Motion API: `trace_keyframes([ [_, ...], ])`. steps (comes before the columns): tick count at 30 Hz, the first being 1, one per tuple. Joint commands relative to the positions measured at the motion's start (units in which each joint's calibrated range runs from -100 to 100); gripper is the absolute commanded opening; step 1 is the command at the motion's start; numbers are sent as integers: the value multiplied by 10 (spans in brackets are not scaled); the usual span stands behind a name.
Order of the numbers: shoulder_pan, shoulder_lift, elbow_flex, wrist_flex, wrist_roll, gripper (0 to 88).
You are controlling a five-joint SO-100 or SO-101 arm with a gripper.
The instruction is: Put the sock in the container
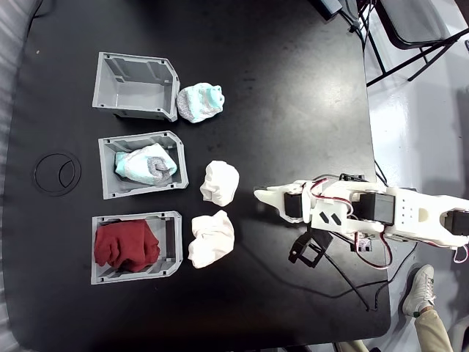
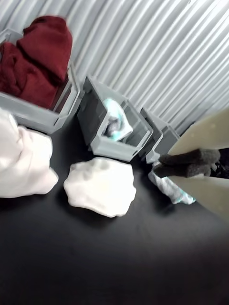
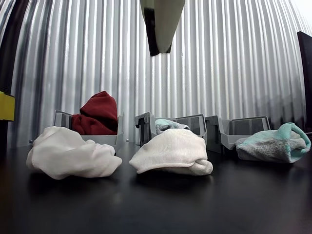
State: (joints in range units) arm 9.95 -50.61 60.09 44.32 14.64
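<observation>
Sock [image 1: 200,103] lies just beside the empty container's [image 1: 110,92] open-cornered edge.

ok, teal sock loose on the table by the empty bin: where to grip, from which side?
Probably top-down on the teal sock, pinching its domed middle. The empty bin touches or nearly touches its left side in the fixed view, so come from above or the open right.

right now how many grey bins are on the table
3, in a column at the left of the fixed view: the top bin is empty, the middle bin holds a mint-teal sock, the bottom bin holds a dark red bundle.
</observation>
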Motion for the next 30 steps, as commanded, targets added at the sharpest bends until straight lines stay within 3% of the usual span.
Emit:
trace_keyframes([
  [1,2,-13,-4,-10,-3,14],
  [17,4,-237,139,-8,-5,13],
  [22,2,-253,150,-9,-67,13],
  [30,24,-253,152,-10,-72,13],
])
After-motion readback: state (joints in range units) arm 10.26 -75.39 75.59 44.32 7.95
